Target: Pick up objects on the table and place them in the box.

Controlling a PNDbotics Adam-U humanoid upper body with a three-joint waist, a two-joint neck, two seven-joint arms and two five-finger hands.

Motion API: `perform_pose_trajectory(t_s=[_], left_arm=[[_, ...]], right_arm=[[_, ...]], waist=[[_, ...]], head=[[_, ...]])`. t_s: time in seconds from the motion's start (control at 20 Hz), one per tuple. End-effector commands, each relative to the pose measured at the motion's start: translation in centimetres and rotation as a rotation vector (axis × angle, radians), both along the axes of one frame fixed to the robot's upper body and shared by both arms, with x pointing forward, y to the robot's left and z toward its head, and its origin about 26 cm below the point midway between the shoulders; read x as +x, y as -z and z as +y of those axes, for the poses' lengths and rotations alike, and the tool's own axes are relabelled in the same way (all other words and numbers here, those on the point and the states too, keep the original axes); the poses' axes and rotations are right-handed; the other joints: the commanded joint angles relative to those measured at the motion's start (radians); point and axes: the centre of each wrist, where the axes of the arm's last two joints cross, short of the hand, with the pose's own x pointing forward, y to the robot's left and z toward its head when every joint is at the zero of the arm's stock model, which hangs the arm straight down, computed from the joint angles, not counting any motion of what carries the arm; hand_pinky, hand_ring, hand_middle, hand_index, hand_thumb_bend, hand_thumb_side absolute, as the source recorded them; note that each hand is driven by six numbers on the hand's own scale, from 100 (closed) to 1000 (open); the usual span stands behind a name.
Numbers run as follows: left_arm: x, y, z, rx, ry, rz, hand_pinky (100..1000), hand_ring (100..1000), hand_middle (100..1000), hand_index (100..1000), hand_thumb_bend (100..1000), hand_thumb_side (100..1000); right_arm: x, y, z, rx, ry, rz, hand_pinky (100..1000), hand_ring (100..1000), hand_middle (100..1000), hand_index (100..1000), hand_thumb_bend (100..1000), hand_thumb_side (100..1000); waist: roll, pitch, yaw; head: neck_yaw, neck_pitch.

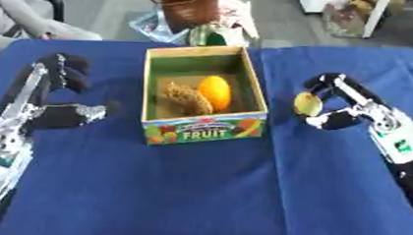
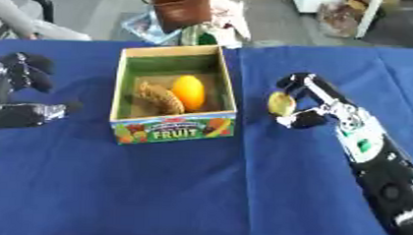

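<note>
Left eye view: the robot's right hand (image 1: pixel 335 107) is curling its fingers and thumb around a small yellow-green fruit (image 1: pixel 307 104), holding it just right of the box (image 1: pixel 203 127), apart from the box wall and over the blue-covered desk (image 1: pixel 207 188). The open-topped box, its front panel reading "FRUIT", is sitting near the middle of the desk and holding an orange fruit (image 1: pixel 215 92) with a brown rough-skinned fruit (image 1: pixel 187 99) lying just to its left, the two touching. The left hand (image 1: pixel 60 92) is hanging well left of the box, fingers loosely bent and spread wide, gripping nothing.

Right eye view: the right arm (image 2: pixel 376 167) is reaching in from the lower right corner, its hand closing on the yellow-green fruit near the box's right wall. The left hand is showing at the left edge, thumb pointing toward the box and grasping nothing. Beyond the far edge of the desk, a brown basket (image 2: pixel 181 9) is standing on the floor among blurred items too indistinct to identify.
</note>
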Motion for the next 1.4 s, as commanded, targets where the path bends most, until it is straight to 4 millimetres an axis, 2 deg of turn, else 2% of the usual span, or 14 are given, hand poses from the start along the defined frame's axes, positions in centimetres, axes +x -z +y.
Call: perform_pose_trajectory(t_s=[0.05,0.35,0.55,0.7,0.85,0.95,1.1,1.4], left_arm=[[-0.01,-0.77,0.11,0.004,0.008,-0.021,557,528,559,684,806,126],[-0.01,-0.66,0.01,-0.003,0.011,-0.018,557,528,558,684,805,125],[-0.02,-0.46,0.01,-0.004,0.01,-0.012,557,528,558,684,805,125],[-0.02,-0.34,0.01,-0.005,0.01,-0.008,557,528,558,685,805,125],[-0.03,-0.29,0.05,-0.006,0.007,-0.007,557,528,558,685,805,125],[-0.04,-0.27,0.09,-0.007,0.006,-0.007,557,528,558,685,805,125],[-0.05,-0.2,0.11,-0.007,0.005,-0.004,557,528,558,685,805,125],[-0.08,-0.1,0.15,-0.008,0.003,-0.001,557,528,558,685,805,124]], right_arm=[[0.44,-0.99,-0.03,-0.005,0.019,-0.032,594,733,707,755,477,116],[0.46,-0.61,0.09,-0.033,0.051,-0.055,570,704,672,729,444,100],[0.4,-0.35,-0.15,-0.051,0.108,-0.081,510,630,609,687,380,100],[0.39,-0.27,-0.3,-0.064,0.155,-0.105,465,584,565,646,275,100],[0.37,-0.3,-0.43,-0.065,0.193,-0.135,385,518,498,569,157,100],[0.33,-0.21,-0.54,-0.05,0.211,-0.153,359,496,476,542,107,100],[0.28,-0.13,-0.66,-0.034,0.224,-0.169,321,459,434,495,100,100],[0.27,-0.54,-0.85,0.006,0.266,-0.218,184,356,341,396,100,100]], waist=[[0.002,-0.011,0.005],[0.001,-0.009,0.009],[-0.001,-0.009,0.009],[-0.002,-0.009,0.009],[-0.003,-0.01,0.008],[-0.003,-0.012,0.008],[-0.004,-0.013,0.006],[-0.004,-0.016,0.004]], head=[[-0.005,-0.001],[-0.008,0.0],[-0.008,0.0],[-0.008,0.0],[-0.006,-0.001],[-0.006,-0.001],[-0.005,-0.001],[-0.003,0.0]])
